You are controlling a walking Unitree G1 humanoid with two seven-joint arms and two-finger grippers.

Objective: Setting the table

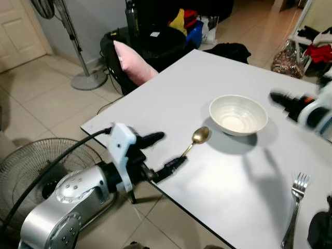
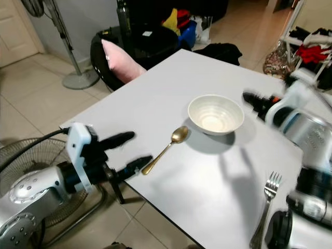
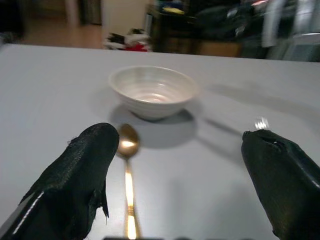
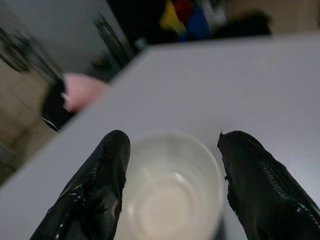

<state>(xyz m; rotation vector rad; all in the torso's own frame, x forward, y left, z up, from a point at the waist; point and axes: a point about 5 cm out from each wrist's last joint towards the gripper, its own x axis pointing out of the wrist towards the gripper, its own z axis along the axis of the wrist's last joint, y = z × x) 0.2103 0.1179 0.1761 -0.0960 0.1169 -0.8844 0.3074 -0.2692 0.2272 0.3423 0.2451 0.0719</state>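
Observation:
A white bowl [image 1: 238, 114] stands near the middle of the white table [image 1: 171, 88]. A gold spoon [image 1: 195, 139] lies left of it, its handle pointing at the table's near-left edge. My left gripper [image 1: 165, 151] hovers open at that edge, its fingers [image 3: 75, 190] either side of the handle end without touching it. A silver fork [image 1: 295, 205] lies at the near right. My right gripper [image 2: 254, 99], blurred, is open just right of the bowl and a little above the table, and the right wrist view looks down into the bowl [image 4: 170, 190].
A floor fan [image 1: 31, 166] lies by the table's near-left corner and a standing fan [image 1: 85, 78] is further back. A black chair with a pink cushion [image 1: 132, 62] sits at the far-left edge. Bags and clothes crowd the back and right.

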